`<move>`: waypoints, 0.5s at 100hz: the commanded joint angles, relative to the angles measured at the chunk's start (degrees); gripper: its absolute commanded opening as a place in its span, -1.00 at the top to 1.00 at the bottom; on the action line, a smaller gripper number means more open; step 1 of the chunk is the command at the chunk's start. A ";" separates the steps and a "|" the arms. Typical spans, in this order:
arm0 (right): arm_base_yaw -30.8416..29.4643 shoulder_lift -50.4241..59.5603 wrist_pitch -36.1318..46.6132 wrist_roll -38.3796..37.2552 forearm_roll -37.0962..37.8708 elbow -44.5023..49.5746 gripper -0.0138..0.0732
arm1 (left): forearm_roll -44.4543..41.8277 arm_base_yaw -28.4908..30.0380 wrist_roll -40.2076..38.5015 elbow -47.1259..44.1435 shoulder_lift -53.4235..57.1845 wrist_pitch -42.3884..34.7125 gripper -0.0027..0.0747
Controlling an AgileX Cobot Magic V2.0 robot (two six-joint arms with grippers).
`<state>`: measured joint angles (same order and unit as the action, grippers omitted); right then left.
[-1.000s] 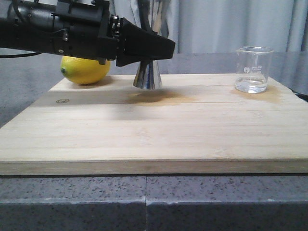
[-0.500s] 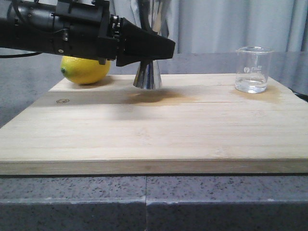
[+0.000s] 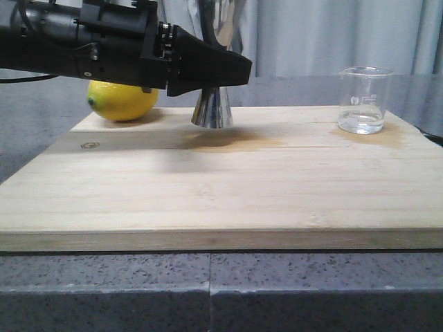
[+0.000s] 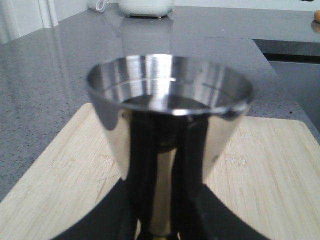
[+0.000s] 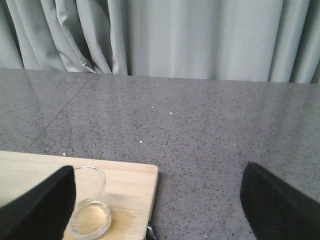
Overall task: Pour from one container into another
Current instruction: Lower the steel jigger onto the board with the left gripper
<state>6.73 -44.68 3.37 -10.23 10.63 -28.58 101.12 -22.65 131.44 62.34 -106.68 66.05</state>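
Note:
The steel jigger [image 3: 212, 111] stands upright on the wooden board [image 3: 208, 200], at the back, left of the middle. My left gripper [image 3: 232, 69] comes in from the left at the jigger's narrow waist and hides it, shut on it. In the left wrist view the jigger's open cup [image 4: 167, 95] fills the picture, a black finger pressed to either side below. The glass beaker [image 3: 365, 100] holds a little clear water at the board's back right corner. In the right wrist view my right gripper [image 5: 157, 215] is wide open and empty, high above the beaker [image 5: 90, 212].
A yellow lemon [image 3: 123, 100] lies at the board's back left corner, behind my left arm. Damp stains mark the wood beside the jigger [image 3: 232, 142] and round the beaker [image 3: 384, 135]. Grey speckled counter [image 5: 200, 125] surrounds the board, curtains behind.

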 commanded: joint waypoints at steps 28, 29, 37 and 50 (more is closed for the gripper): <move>0.02 0.72 4.80 0.78 0.92 -1.56 -0.71 | 4.95 -0.50 0.92 1.64 1.62 6.72 0.77; 0.02 0.72 4.80 0.78 0.92 -1.56 -0.71 | 4.95 -0.50 0.92 1.64 1.49 6.72 0.77; 0.02 0.72 4.80 0.78 0.94 -1.56 -0.71 | 4.95 -0.50 0.92 1.64 1.18 6.72 0.77; 0.02 0.72 5.07 0.78 0.94 -1.56 -0.71 | 4.95 -0.50 1.04 1.64 0.97 6.72 0.77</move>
<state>6.73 -44.68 3.37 -10.23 11.17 -28.58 101.12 -22.65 132.35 62.34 -108.31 66.00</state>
